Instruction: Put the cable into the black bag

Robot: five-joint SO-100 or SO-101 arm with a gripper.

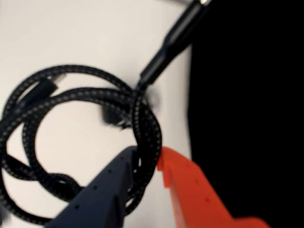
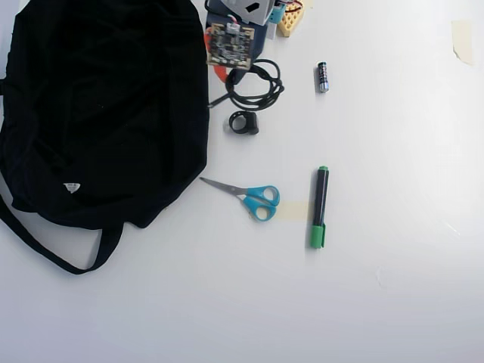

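Your gripper [image 1: 148, 164] straddles the cable [image 1: 85, 102] with its jaws narrowly parted around the coil's right strands, held up above the table [image 2: 393, 151] just right of the black bag [image 2: 98, 113].

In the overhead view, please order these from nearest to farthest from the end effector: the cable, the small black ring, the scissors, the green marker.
From the end effector:
1. cable, right at it
2. small black ring, just below
3. scissors, lower centre
4. green marker, lower right
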